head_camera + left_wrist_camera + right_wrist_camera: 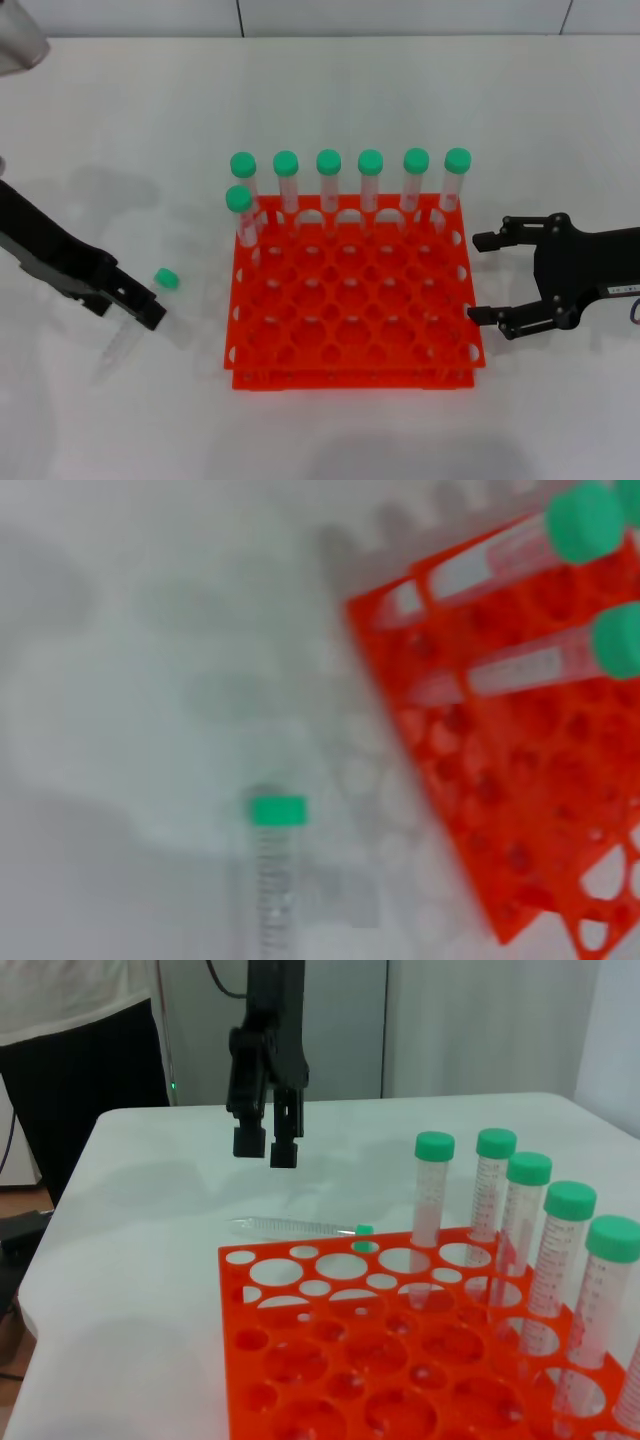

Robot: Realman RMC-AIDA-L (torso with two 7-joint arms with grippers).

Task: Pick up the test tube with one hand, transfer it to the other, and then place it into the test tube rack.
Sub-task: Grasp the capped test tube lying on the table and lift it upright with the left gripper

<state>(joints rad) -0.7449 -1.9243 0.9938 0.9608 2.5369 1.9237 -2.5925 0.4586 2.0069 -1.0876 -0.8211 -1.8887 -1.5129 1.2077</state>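
The test tube lies flat on the counter at the lower left of the head view, green cap toward the test tube rack, apart from its left edge. The left gripper hangs just over it, fingers wide open and empty, so the pickup is not yet made; next it must descend and close round the tube. The right gripper waits wide open beside the rack's right edge.
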